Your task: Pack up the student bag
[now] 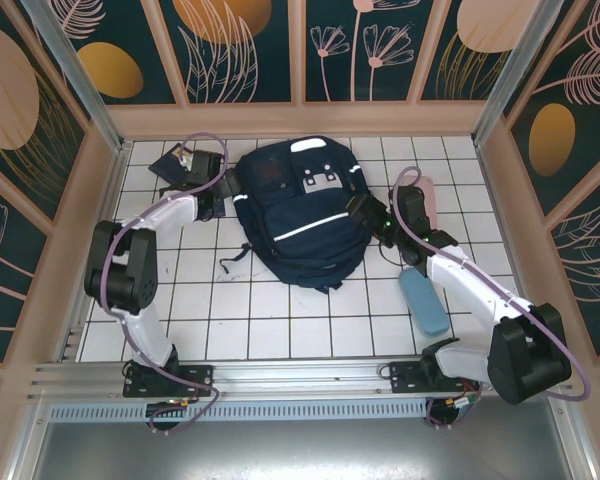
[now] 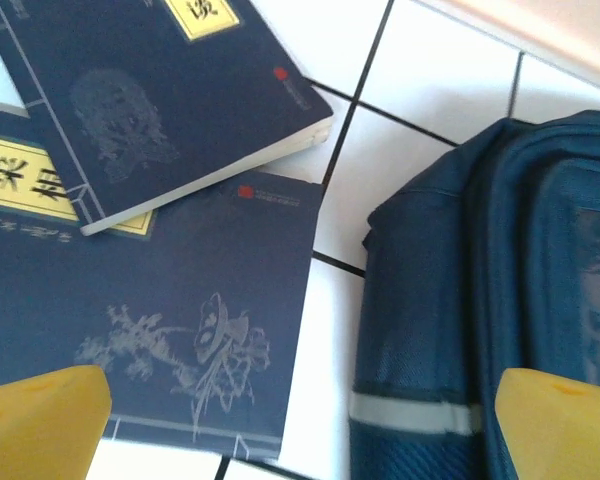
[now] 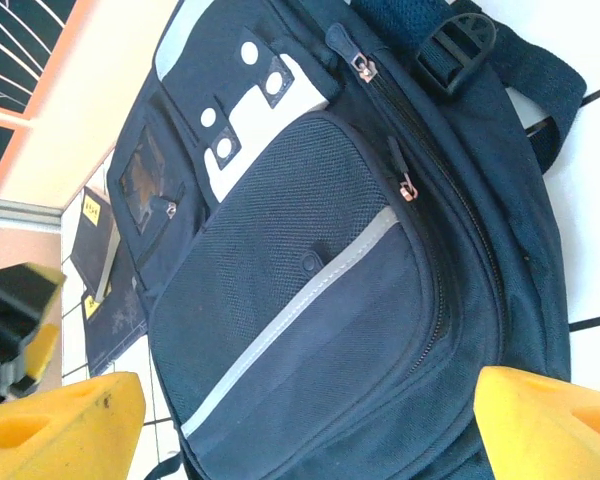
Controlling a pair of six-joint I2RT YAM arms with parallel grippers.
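Occupying the whole cell floor: counter (image 1: 280, 320), white tiled, carrying everything below.

1. Student bag (image 1: 305, 215). Dark navy, the largest item. It lies flat at the far centre of the counter, front panel up, between the two arms. The position suits access from either side. In the right wrist view the zip pulls (image 3: 363, 68) sit along closed-looking seams, so the bag probably has to be opened before anything goes in.

2. Booklets (image 2: 180, 310). Navy covers with yellow labels, overlapping one another, the upper one skewed across the lower. They lie at the far left, just beside the bag's edge, likely waiting to be loaded.

3. Case (image 1: 423, 300). Light blue and oblong, it lies on the counter beside the right forearm, apart from the bag. Not yet packed.

4. Left tool (image 2: 300, 430). Its fingers are spread wide and hold nothing. It hovers over the gap where the lower booklet meets the bag's side, probably lining up for a booklet.

5. Right tool (image 3: 305, 425). Its fingers are likewise spread and empty. It is poised above the bag's front pocket and reflective stripe, facing the zips, probably to steady or open the bag.
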